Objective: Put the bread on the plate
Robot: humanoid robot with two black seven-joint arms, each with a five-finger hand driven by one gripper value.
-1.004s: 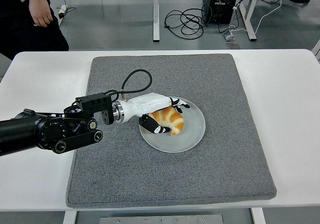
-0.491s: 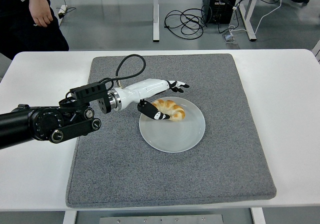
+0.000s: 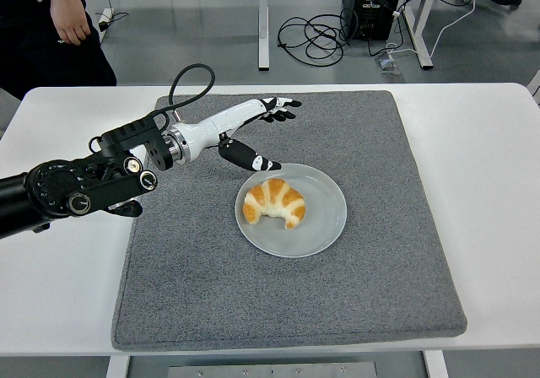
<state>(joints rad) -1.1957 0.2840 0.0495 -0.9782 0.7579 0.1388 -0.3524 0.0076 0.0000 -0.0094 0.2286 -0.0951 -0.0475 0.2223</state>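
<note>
Head view showed that the left hand (image 3: 253, 129) had let go of the bread (image 3: 274, 202) and lifted back toward the upper left, fingers spread and holding nothing, where a second earlier it had been wrapped around the croissant. The bread lay alone on the plate (image 3: 325, 226), left of its centre, on the grey mat (image 3: 380, 142). By my judgement the placing was done, with only the arm's retreat remaining.

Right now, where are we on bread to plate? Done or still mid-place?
Looks done: the bread lies on the plate, in its left half, and nothing touches it. In hand: nothing; the left hand is open, above the grey mat behind the plate. Left: probably only pulling that arm back. No right arm shows.
</note>
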